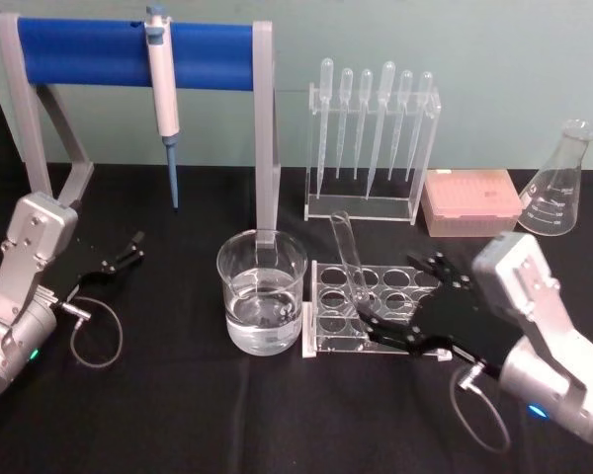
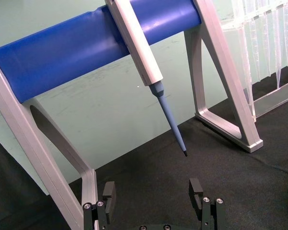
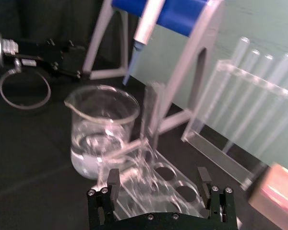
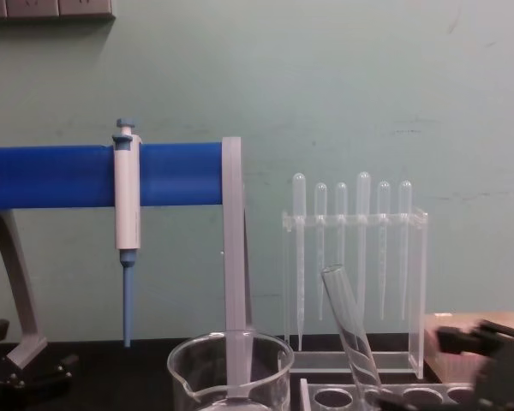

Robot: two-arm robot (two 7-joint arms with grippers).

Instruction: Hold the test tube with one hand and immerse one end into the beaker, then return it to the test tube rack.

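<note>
Tube (image 1: 347,252) tilted in rack (image 1: 326,336), just left of open right tool (image 1: 400,294), not gripped; left tool (image 1: 126,254) open, mid-left.

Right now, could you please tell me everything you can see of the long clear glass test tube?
The long clear glass test tube looks empty. It stands in a hole of the clear plastic rack, open mouth up, leaning toward the wide glass beaker. The open black right tool sits close beside it without gripping it.
</note>
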